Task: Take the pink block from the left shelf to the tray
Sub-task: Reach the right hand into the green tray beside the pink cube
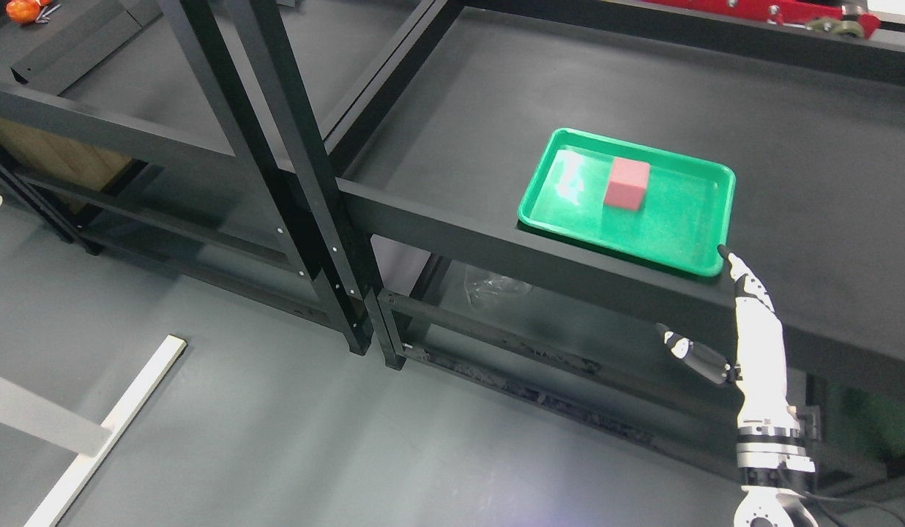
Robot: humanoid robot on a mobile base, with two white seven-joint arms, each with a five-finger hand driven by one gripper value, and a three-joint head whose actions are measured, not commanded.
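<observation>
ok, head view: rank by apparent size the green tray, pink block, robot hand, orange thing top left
Largest to smallest:
1. Green tray
2. Right hand, nearer the camera, so it is inflated
3. Pink block
4. Orange object, far away and cut off by the frame edge, so its rank is unsure

R hand (745, 322) raised, fingers straight, empty.

Single view only, from the robot's head: high up, tilted steeply down and rolled, so shelf (789, 146) edges run diagonally. Green tray (687, 256) sits mid-distance right of centre; floor (277, 439) fills the lower left; right hand (753, 322) enters bottom right
</observation>
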